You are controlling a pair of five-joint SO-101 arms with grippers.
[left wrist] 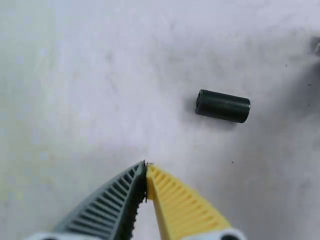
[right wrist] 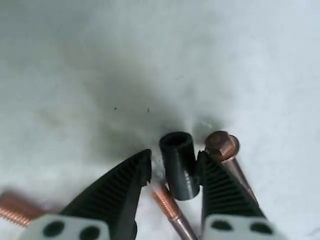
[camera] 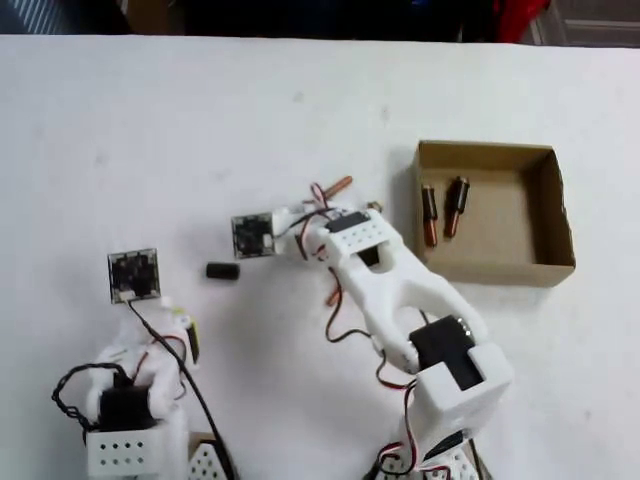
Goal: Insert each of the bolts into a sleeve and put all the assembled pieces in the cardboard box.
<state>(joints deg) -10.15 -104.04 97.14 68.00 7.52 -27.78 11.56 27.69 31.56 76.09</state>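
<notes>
My right gripper [right wrist: 175, 158] is open around a black sleeve [right wrist: 180, 166], which rests against one finger [right wrist: 220, 182] with a gap to the other. A copper bolt [right wrist: 221, 145] lies just outside that finger, and a second bolt's threaded end [right wrist: 169, 202] lies below the sleeve. In the high view a bolt [camera: 338, 186] sticks out beyond the right arm [camera: 360, 240]. Another black sleeve [left wrist: 222, 105] [camera: 222, 270] lies alone on the table, well ahead of my left gripper [left wrist: 146, 170], which is shut and empty. The cardboard box [camera: 545, 215] holds two assembled pieces [camera: 430, 215].
The white table [camera: 150, 130] is bare at the back and left. The left arm [camera: 130, 400] sits folded at the front left edge. A further copper threaded end [right wrist: 15, 210] lies beside my right gripper's base. The box stands just right of the right arm.
</notes>
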